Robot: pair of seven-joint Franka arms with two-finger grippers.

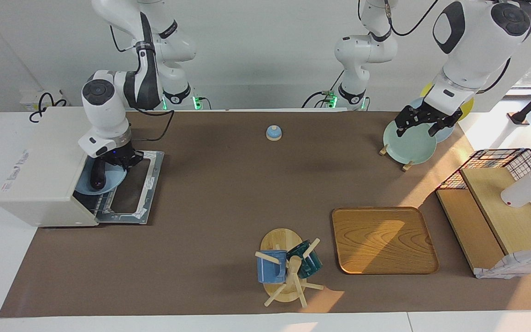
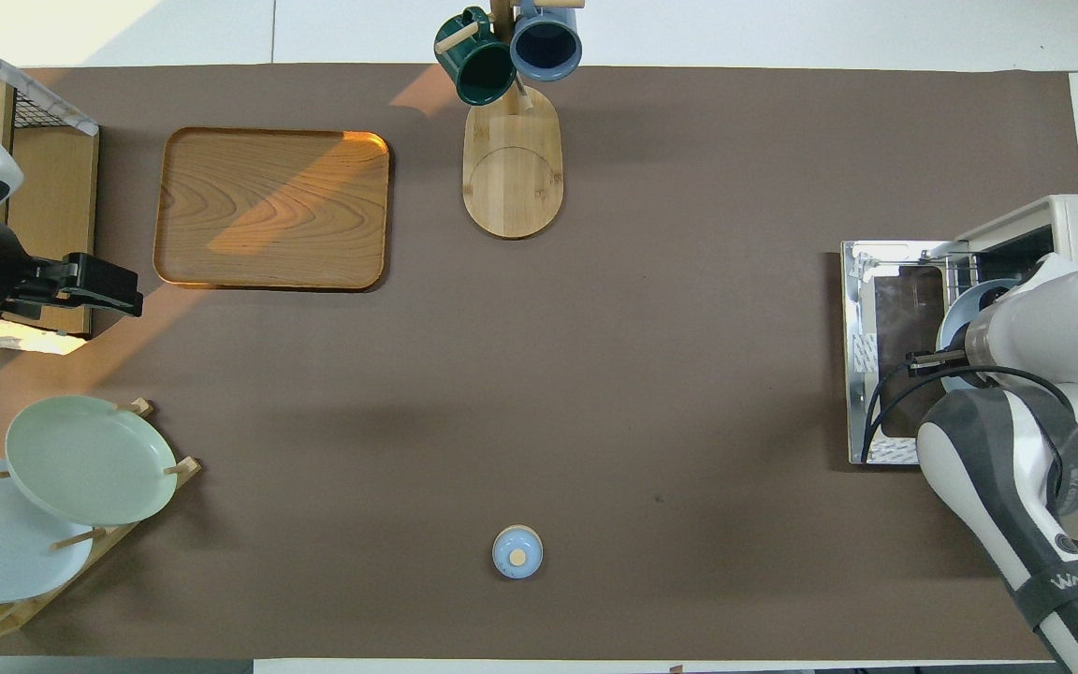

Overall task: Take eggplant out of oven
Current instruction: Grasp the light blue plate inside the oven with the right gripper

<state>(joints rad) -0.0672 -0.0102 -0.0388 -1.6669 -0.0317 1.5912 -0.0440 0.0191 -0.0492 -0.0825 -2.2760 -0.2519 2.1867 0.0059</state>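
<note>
The white oven stands at the right arm's end of the table, its glass door dropped open flat. A light blue plate sits in the oven mouth with the dark purple eggplant lying on it. My right gripper is low at the oven mouth, right at the eggplant's end nearer the robots. In the overhead view the oven and the plate's rim show, but the right arm hides the eggplant and most of the gripper. My left gripper is open and empty, waiting between the plate rack and the wooden shelf.
A rack of plates stands nearer the robots than the left gripper. A blue bell sits near the robots at mid table. A wooden tray, a mug tree with two mugs and a wire-sided wooden shelf lie farther out.
</note>
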